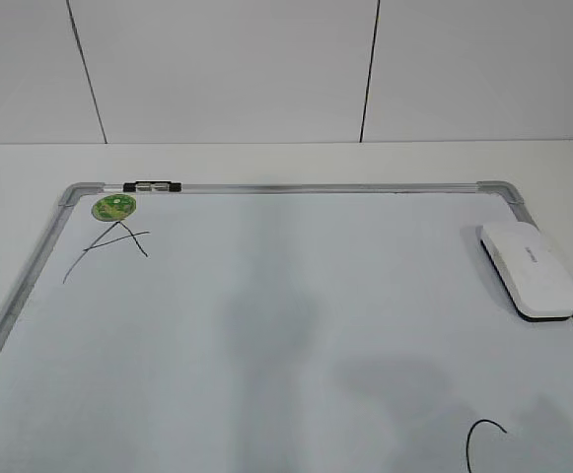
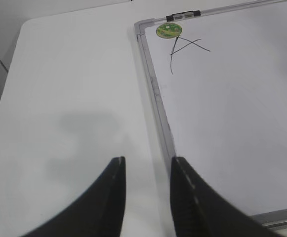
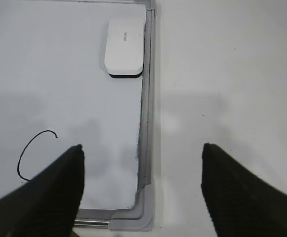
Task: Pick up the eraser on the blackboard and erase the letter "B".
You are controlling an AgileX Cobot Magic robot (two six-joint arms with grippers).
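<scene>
White-panelled wall behind; pale counter (image 1: 30,177) below it, carrying the whiteboard (image 1: 286,186).

Item 1, whiteboard: white writing face, grey metal frame, rounded grey corners. I log a scrawled "A" (image 1: 108,251) at far left under a small green sticker (image 1: 113,207), and a curved "C" (image 1: 483,439) at near right. I find no letter "B" in any view; the middle of the board shows bare.

Item 2, eraser (image 1: 528,269): lies flat on the board at far right, its long side just beside the right frame rail, dark felt down. I judge it light and rigid, with a smooth plastic shell likely to slip under a loose pinch. Best hold, in my estimate: across the narrow width at mid-length, from above. The rail crowds the outer side, so finger clearance there looks tight.

Item 3, right end effector (image 3: 141,190): jaws spread wide, empty, hanging over the near right corner of the board, eraser farther ahead.

Item 4, left end effector (image 2: 145,195): jaws parted narrowly, empty, over the board's left rail, well apart from the eraser.
</scene>
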